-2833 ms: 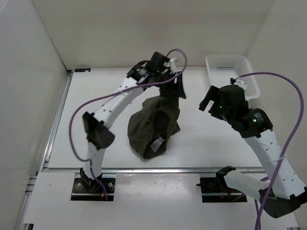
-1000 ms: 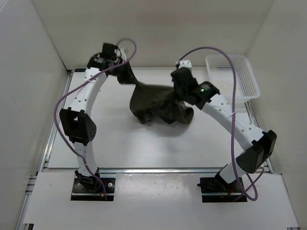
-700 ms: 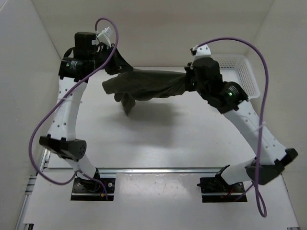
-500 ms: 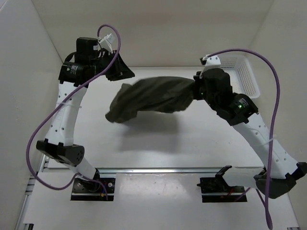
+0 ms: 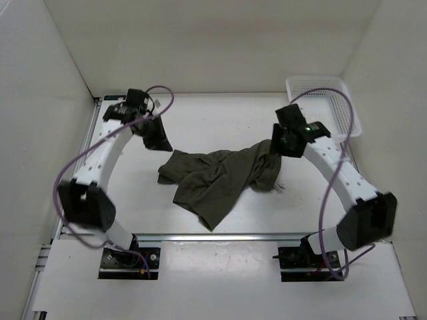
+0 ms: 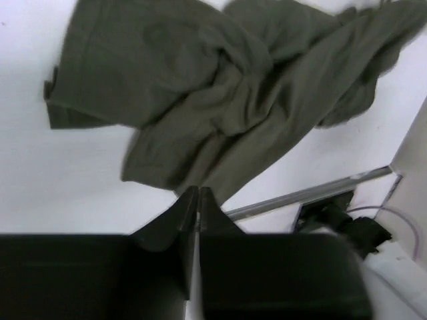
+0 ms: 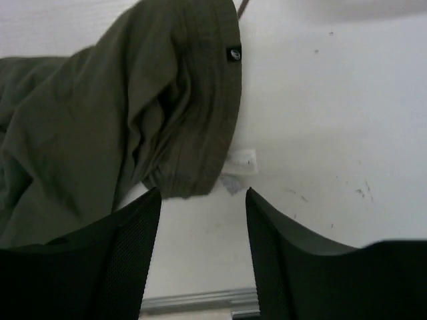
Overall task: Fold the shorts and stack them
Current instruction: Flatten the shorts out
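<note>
The dark olive-green shorts (image 5: 220, 177) lie crumpled and loose on the white table, one part trailing toward the front edge. My left gripper (image 5: 160, 141) hovers just beyond their left end, shut with nothing in it. In the left wrist view its jaws (image 6: 198, 193) meet edge to edge, with the shorts (image 6: 220, 87) beyond them. My right gripper (image 5: 280, 148) is at the shorts' right end, open and empty. In the right wrist view its fingers (image 7: 140, 227) straddle bare table beside the waistband (image 7: 200, 107) and a white label (image 7: 241, 162).
A white mesh basket (image 5: 323, 100) stands at the back right corner, close behind the right arm. A metal rail (image 5: 213, 235) runs along the table's front edge. White walls enclose the left, back and right sides.
Both arms had the shorts lifted and stretched between them. The left let go first, then the right, and the shorts dropped onto the table. Both arms came down lower.
</note>
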You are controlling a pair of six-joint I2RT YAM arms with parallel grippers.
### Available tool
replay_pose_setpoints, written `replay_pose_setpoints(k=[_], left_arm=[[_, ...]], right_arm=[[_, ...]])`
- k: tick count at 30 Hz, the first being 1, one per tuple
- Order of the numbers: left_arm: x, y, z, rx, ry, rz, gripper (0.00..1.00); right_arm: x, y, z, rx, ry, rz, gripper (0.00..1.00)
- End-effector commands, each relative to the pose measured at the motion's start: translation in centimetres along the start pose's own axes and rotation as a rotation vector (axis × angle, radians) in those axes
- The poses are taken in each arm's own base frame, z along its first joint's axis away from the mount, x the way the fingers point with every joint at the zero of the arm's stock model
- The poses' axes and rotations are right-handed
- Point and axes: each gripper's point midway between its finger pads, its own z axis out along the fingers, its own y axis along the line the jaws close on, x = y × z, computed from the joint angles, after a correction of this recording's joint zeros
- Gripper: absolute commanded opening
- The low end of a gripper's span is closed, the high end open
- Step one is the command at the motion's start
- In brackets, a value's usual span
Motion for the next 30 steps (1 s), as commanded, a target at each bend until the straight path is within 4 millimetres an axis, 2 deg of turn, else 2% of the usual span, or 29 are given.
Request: replay_pose_setpoints(k=[1,3,4,5,6,7,8,10,11,13,14,16,17,19,20,23,27,28,29,30], left_arm=[[6.2,-1.6,-3.5,0.092,-0.036,0.056,0.1],[9.4,-1.5,-2.2,0.102,0.02,0.052,0.1],[11.1,-1.5,-1.7,0.103,0.052,0.053,0.1],[14.3,-1.6,-0.9,0.096,0.112,0.055,0.1],[15.5,-1.9,-0.5,0.104,0.131,0.063,0.1],[17.7,-2.7,-0.1,0.116,0.176,0.103,0.12],[19.4,-2.6,0.6,0.102,0.219,0.09,0.16],[20.8,-3.9,0.9,0.126,0.236,0.137,0.37],[22.8,-3.9,1.9,0.093,0.291,0.182,0.45],[24.2,-4.9,2.8,0.078,0.329,0.245,0.58],[26.3,-5.2,4.0,0.045,0.392,0.303,0.69],[27.2,-6.3,5.1,0.014,0.403,0.366,0.76],[28.5,-6.7,6.3,-0.024,0.434,0.398,0.78],[29.3,-6.9,7.6,-0.063,0.445,0.403,0.78],[30.3,-6.2,8.6,-0.109,0.468,0.415,0.75],[30.7,-5.7,10.3,-0.178,0.458,0.388,0.66],[30.0,-4.5,10.5,-0.235,0.403,0.329,0.65],[30.0,-4.3,10.4,-0.227,0.399,0.329,0.68],[29.6,-4.4,10.5,-0.202,0.391,0.299,0.77],[29.4,-3.2,10.4,-0.211,0.4,0.256,0.81]], right_arm=[[0.5,-0.3,-4.6,-0.119,-0.084,0.16,0.55],[1.8,-0.5,-4.7,-0.14,-0.062,0.195,0.35],[3.2,-0.2,-4.7,-0.17,-0.03,0.218,0.27],[3.8,-0.3,-4.5,-0.178,-0.012,0.236,0.13],[4.3,-0.4,-4.4,-0.184,0.0,0.244,0.08],[4.7,-0.3,-4.5,-0.193,0.009,0.257,0.05],[5.4,-0.4,-4.1,-0.199,0.036,0.262,0.02],[5.4,-0.2,-3.8,-0.213,0.039,0.282,0.02],[5.3,-0.4,-3.8,-0.214,0.041,0.293,0.02],[5.0,-0.6,-3.4,-0.221,0.048,0.313,0.02],[4.9,-0.8,-3.4,-0.222,0.05,0.324,0.02],[4.7,-0.8,-3.4,-0.231,0.045,0.334,0.04],[4.6,-1.1,-3.3,-0.226,0.043,0.342,0.06],[4.3,-1.0,-3.6,-0.242,0.04,0.341,0.07],[4.3,-1.0,-3.6,-0.242,0.04,0.341,0.09],[4.5,-1.4,-3.9,-0.239,0.033,0.34,0.11],[4.8,-1.5,-3.7,-0.24,0.045,0.346,0.11],[4.8,-1.6,-3.9,-0.243,0.037,0.347,0.12],[4.8,-1.6,-3.9,-0.244,0.036,0.338,0.12],[4.8,-1.6,-3.9,-0.244,0.036,0.338,0.12]])
